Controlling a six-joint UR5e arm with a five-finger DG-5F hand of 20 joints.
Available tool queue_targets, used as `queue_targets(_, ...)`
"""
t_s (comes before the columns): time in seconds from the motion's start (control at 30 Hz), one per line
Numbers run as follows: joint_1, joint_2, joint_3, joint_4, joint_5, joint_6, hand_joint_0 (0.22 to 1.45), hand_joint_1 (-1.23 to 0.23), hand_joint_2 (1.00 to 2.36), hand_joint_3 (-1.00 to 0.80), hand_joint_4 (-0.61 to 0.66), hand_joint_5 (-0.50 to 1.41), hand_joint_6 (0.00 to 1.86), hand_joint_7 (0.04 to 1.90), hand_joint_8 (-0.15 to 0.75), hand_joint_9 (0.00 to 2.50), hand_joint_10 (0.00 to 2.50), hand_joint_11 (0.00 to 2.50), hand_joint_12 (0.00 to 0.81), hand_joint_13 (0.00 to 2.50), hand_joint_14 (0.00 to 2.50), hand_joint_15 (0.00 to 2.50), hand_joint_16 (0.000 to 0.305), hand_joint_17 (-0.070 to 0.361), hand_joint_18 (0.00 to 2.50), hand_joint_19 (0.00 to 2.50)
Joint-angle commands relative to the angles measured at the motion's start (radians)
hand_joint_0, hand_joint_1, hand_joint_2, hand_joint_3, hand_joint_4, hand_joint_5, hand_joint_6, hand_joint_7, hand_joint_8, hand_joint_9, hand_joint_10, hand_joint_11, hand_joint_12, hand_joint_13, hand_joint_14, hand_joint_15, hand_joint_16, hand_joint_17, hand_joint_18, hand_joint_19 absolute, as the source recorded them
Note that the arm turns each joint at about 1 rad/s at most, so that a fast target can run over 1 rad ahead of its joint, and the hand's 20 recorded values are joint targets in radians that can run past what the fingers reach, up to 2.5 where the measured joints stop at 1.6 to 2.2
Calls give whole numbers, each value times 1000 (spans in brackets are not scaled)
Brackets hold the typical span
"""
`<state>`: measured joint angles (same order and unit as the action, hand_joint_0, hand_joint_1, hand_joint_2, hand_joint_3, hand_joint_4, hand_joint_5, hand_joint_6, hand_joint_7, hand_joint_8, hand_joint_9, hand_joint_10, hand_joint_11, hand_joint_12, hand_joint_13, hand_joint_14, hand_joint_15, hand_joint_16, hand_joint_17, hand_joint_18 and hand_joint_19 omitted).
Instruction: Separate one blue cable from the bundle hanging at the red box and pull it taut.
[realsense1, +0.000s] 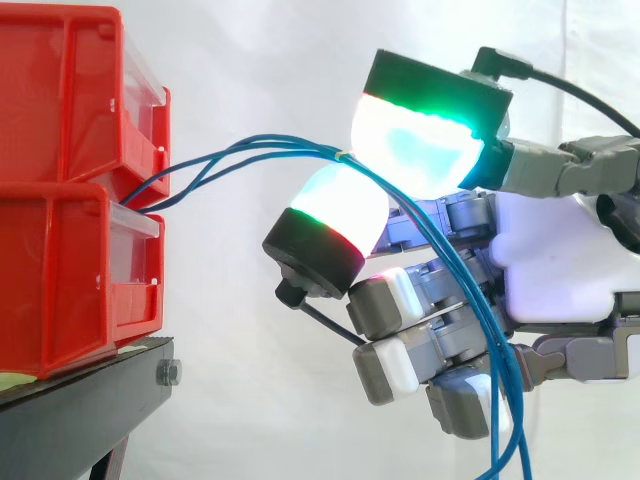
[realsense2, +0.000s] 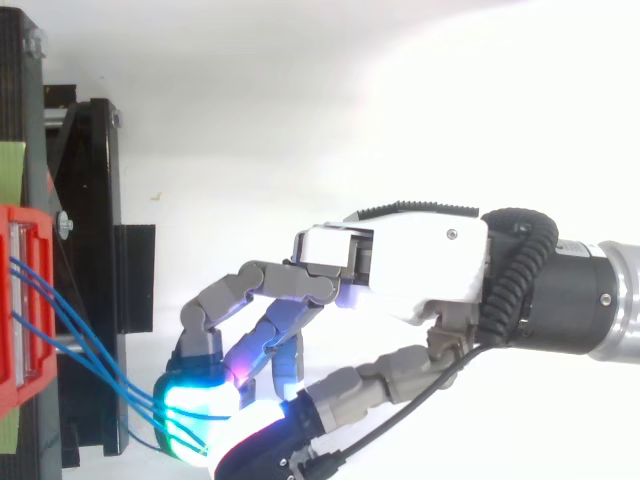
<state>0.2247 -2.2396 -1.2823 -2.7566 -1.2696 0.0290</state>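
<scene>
We note white-and-grey robot hand (realsense1: 550, 260) at frame right, fingers (realsense1: 415, 140) curled, pinching several thin blue cables (realsense1: 250, 150) that arch from stacked red plastic bins (realsense1: 60, 120), left.

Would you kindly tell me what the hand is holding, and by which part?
The hand pinches the blue cables between its glowing fingertips, mid-length, a little way out from the red bins; the rest hangs below.

A brightly lit white curtain (realsense1: 280, 70) hangs behind the hand (realsense1: 555, 260), a faint fold (realsense1: 566, 60) running down it above the hand. Ahead of the hand and lower, a black stand (realsense1: 80, 410) shows one bolt (realsense1: 168, 372) at its edge.
</scene>
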Motion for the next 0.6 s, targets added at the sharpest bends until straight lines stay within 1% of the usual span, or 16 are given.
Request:
queue_targets(0.0,1,0,0,0,1,0,639,-730,1026,-163,168,-197,857,1107,397,827,24,961,426,822,21,801,49,111,994,808)
queue_targets(0.07,1,0,0,2,-2,0,655,-744,1026,-173,182,-205,860,1082,400,809,23,953,429,807,23,795,50,112,977,809)
queue_targets(0.1,-1,0,0,3,-4,0,670,-760,1024,-208,179,-208,859,1064,399,802,23,961,429,801,24,796,50,113,973,801)
queue_targets(0.2,-1,0,0,6,-2,0,733,-819,1007,-416,177,-211,858,1035,399,794,24,973,425,783,23,787,49,111,953,795)
queue_targets(0.27,-1,0,0,5,-2,0,755,-825,1000,-493,170,-209,858,1024,400,793,24,970,424,781,24,789,49,111,948,796)
queue_targets(0.4,1,0,-5,5,-2,0,760,-844,1000,-500,141,-191,858,1059,398,803,23,969,421,783,22,783,49,110,946,793)
queue_targets(0.5,1,0,-5,5,-4,0,729,-861,1000,-500,145,-170,865,1097,399,833,25,958,416,786,24,789,48,109,949,802)
queue_targets(0.53,-1,0,-5,5,-4,-1,694,-855,1000,-500,152,-161,865,1112,395,835,24,943,416,789,24,788,48,108,950,802)
queue_targets(0.57,1,0,-5,5,-4,0,687,-854,1000,-500,158,-155,864,1120,395,849,24,954,415,790,24,788,48,108,955,801)
